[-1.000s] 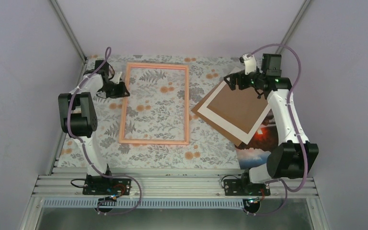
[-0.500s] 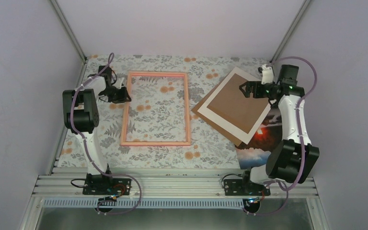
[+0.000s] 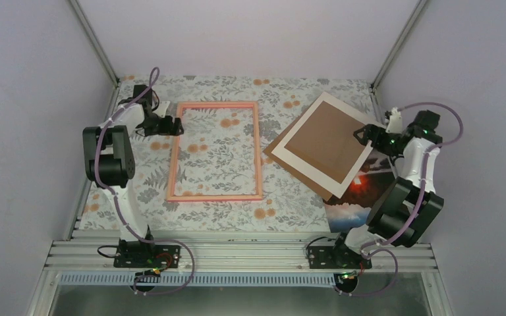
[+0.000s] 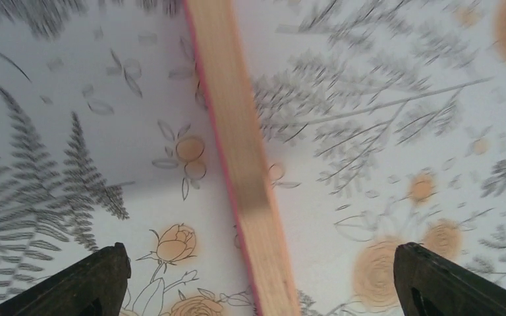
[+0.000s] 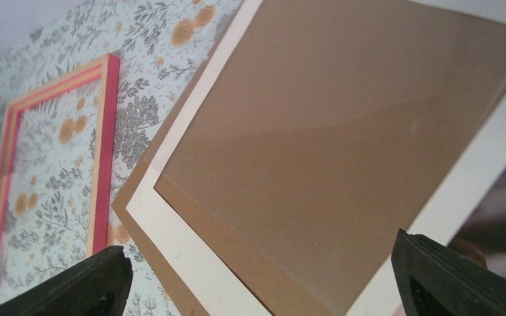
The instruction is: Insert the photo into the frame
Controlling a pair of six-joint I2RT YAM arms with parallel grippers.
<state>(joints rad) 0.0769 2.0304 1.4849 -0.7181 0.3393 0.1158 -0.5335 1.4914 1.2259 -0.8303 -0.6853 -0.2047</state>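
The pink frame (image 3: 259, 151) lies flat on the floral cloth at mid-table, and the cloth shows through its pane. My left gripper (image 3: 175, 126) stands open astride its left rail near the far corner; that rail (image 4: 244, 164) runs between the two dark fingertips without touching either, and the left gripper (image 4: 260, 283) holds nothing. The photo (image 3: 362, 191) lies at the right, mostly covered, with only its red glow and dark middle and pale blue cloudy lower part showing. My right gripper (image 3: 360, 135) hangs open and empty over the stack's right edge, the right gripper (image 5: 263, 276) looking across it toward the frame (image 5: 105, 145).
A white mat (image 3: 303, 172) lies askew on a brown backing board (image 3: 323, 141), both over the photo. In the right wrist view the mat (image 5: 171, 230) and the board (image 5: 342, 131) fill much of the picture, with the pink frame on the cloth at the left. Enclosure walls stand close on both sides.
My left gripper has opened and let go of the frame's left rail; the frame has come a little nearer and lies square. The right arm has drawn back to the right, off the mat's far corner.
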